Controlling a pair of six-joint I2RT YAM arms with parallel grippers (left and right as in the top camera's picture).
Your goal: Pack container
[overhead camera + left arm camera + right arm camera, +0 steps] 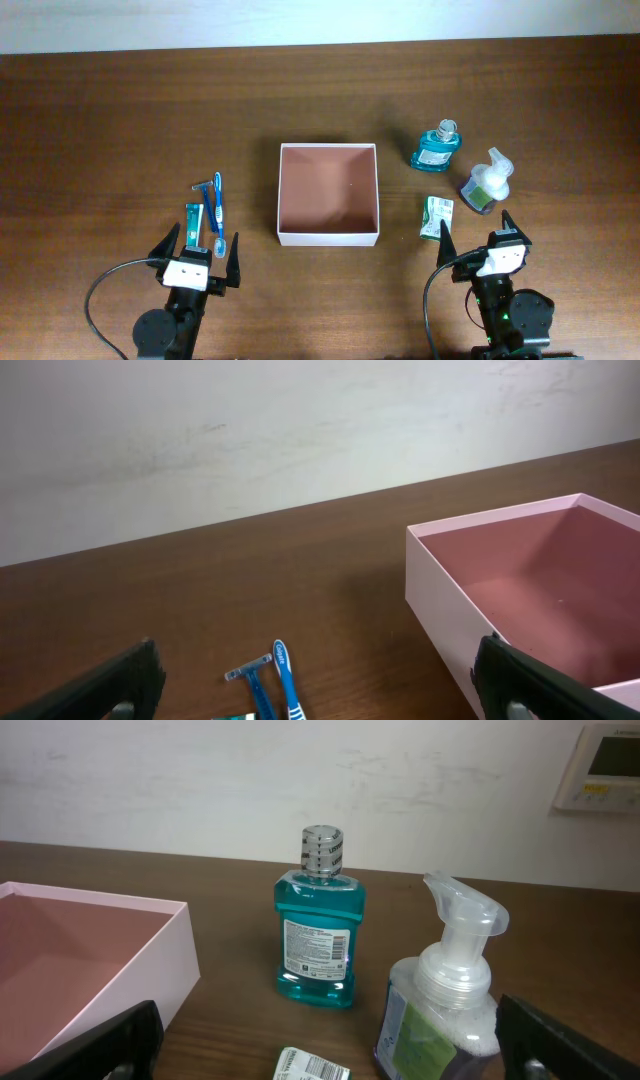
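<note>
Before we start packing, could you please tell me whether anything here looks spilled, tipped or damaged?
Nothing stands out. The container sits flat and empty, the mouthwash and pump bottle stand upright, and no spill or damage shows.

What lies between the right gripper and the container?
A small green-and-white packet lies between the right gripper and the container. The overhead view shows this most clearly.

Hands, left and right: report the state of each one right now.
Left hand: open, holding nothing.
Right hand: open, holding nothing.
</note>
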